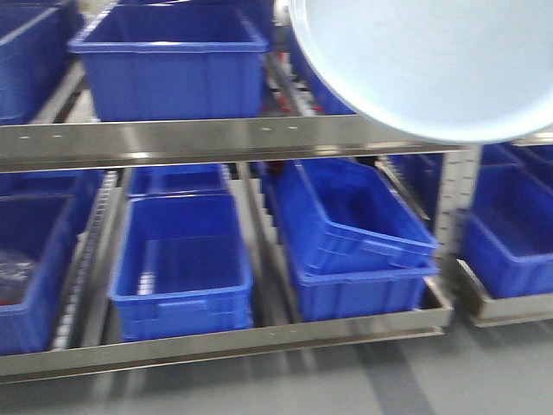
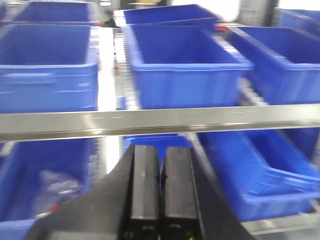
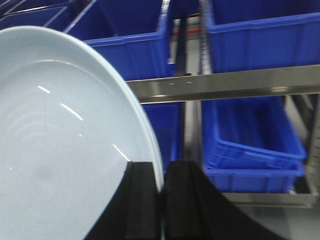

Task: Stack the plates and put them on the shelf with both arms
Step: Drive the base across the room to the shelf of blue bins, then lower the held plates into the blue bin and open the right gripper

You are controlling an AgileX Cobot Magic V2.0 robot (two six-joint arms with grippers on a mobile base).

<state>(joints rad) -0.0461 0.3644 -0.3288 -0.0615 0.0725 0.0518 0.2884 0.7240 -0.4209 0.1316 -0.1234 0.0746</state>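
Note:
A large pale bluish-white plate (image 1: pixel 432 60) hangs in the air at the top right of the front view, in front of the shelf's upper steel rail (image 1: pixel 216 138). In the right wrist view the plate (image 3: pixel 60 150) fills the left half, and a double line along its edge suggests two stacked plates. My right gripper (image 3: pixel 161 167) is shut on that rim, one finger on each side. My left gripper (image 2: pixel 161 150) is shut with nothing between its fingers, and faces the shelf rail (image 2: pixel 150 120). Neither arm shows in the front view.
Blue plastic bins fill both shelf tiers. An open bin (image 1: pixel 181 268) sits lower left, and a tilted bin (image 1: pixel 354 225) rests on another at lower centre. A large bin (image 2: pixel 185 65) stands on the upper tier. Grey floor (image 1: pixel 346 380) lies below the racking.

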